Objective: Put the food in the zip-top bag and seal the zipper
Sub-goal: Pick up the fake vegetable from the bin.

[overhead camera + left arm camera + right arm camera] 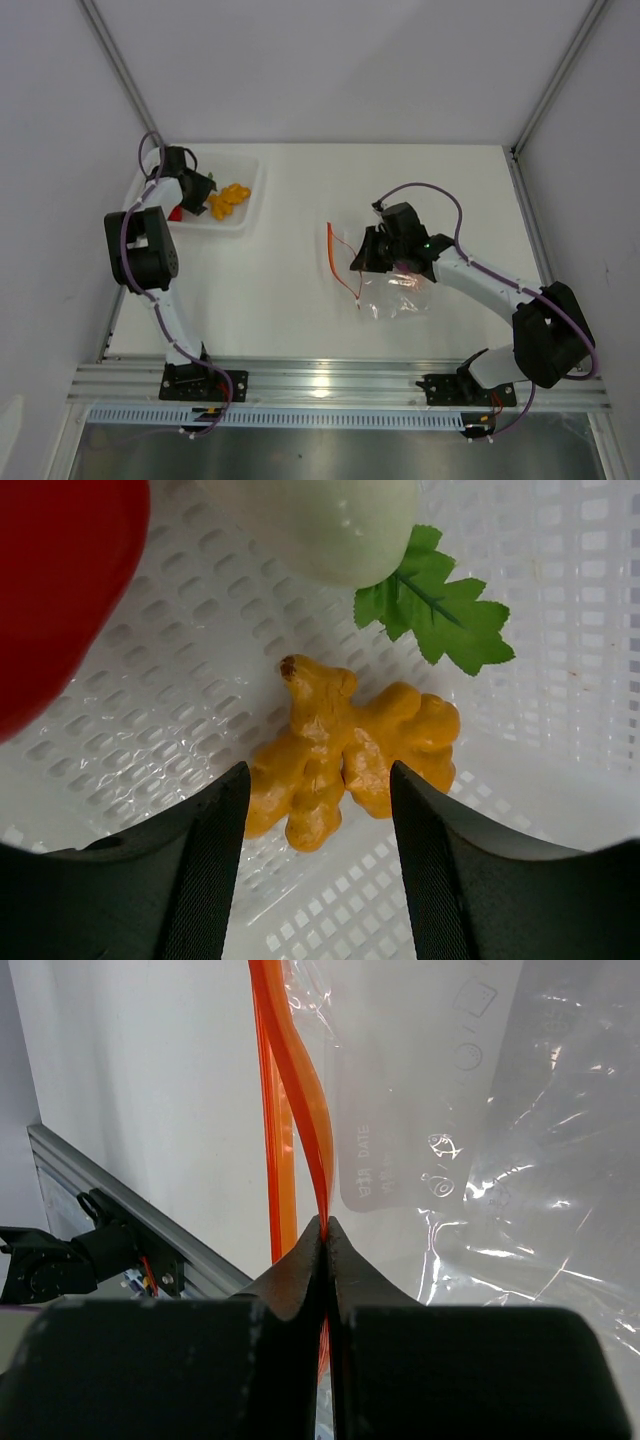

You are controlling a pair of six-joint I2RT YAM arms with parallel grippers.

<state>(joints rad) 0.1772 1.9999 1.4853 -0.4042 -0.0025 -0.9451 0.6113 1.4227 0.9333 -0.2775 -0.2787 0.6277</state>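
Note:
My left gripper [318,785] is open over the white slotted basket [560,610], its fingers on either side of the near end of the orange-yellow knobbly food [345,745]. The red round food [55,580] and the white food with a green leaf [330,520] lie beyond it. No purple food shows. In the top view the left gripper [205,185] hangs over the basket [250,165] beside the orange-yellow food [231,200]. My right gripper [326,1225] is shut on the orange-red zipper [305,1100] of the clear zip-top bag [500,1130]. The bag [398,292] lies mid-table with its zipper [332,250] to the left.
The aluminium rail [330,385] runs along the table's near edge. White walls and frame posts [120,70] bound the table on the left, back and right. Purple cables [430,190] loop over both arms.

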